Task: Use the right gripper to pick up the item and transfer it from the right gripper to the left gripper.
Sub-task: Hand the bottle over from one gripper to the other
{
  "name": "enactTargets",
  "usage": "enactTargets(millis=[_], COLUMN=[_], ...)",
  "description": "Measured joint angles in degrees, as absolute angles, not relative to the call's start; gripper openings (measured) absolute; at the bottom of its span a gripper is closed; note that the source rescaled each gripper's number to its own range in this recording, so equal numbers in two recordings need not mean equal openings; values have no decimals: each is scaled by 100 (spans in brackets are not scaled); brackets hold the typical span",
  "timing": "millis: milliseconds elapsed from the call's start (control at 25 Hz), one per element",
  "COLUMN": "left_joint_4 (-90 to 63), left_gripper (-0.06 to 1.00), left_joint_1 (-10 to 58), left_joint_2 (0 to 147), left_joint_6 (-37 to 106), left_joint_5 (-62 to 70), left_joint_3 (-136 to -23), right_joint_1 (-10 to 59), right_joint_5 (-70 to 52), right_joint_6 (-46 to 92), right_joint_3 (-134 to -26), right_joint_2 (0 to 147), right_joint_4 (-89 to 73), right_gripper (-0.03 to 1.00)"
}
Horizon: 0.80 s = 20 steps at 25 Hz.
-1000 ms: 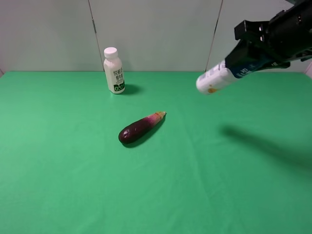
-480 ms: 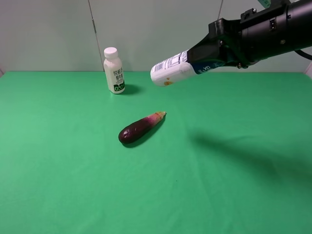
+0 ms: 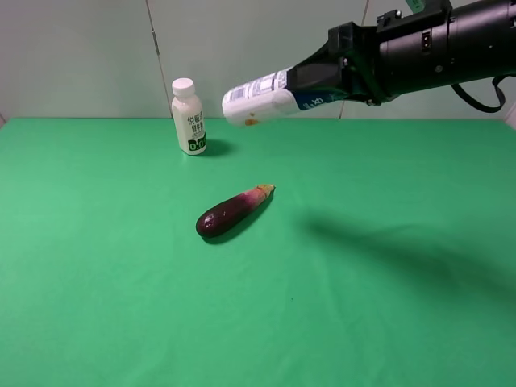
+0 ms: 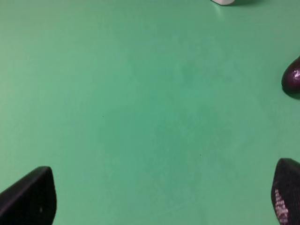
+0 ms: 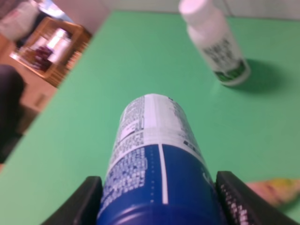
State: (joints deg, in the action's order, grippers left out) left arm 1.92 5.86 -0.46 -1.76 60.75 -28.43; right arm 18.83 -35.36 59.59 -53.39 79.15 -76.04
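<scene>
My right gripper (image 3: 332, 76), a black claw on a thick ribbed arm, is shut on the item (image 3: 262, 96), the slim blue-and-white bottle. It holds the bottle sideways high above the table, white base pointing left, above and to the right of the milk bottle. In the right wrist view the bottle (image 5: 152, 164) sits between the two fingers (image 5: 77, 206). My left gripper is out of the high view; in the left wrist view only its two fingertips (image 4: 28, 197) show, wide apart over bare green cloth, holding nothing.
A white-capped milk bottle (image 3: 188, 118) with a green label stands at the back left. A purple eggplant (image 3: 232, 212) lies near the middle of the green table (image 3: 121, 282); its dark end shows in the left wrist view (image 4: 291, 80).
My right arm has carried the bottle leftward and a little higher, from the right side to above the back middle. The milk bottle and eggplant have not moved.
</scene>
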Motion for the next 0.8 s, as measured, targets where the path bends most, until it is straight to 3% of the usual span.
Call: enactTargets(millis=[800], left_joint_4=[283], left_gripper=[100], left_joint_1=[586], left_joint_2=[-46], left_joint_6=[-176], left_joint_5=[6075], left_joint_3=[-2843], right_joint_1=[1883], right_joint_5=[-3997], right_joint_6=[6310], right_joint_3=[-5339], right_joint_2=[8084], right_joint_4=[-8152], right_gripper=[0])
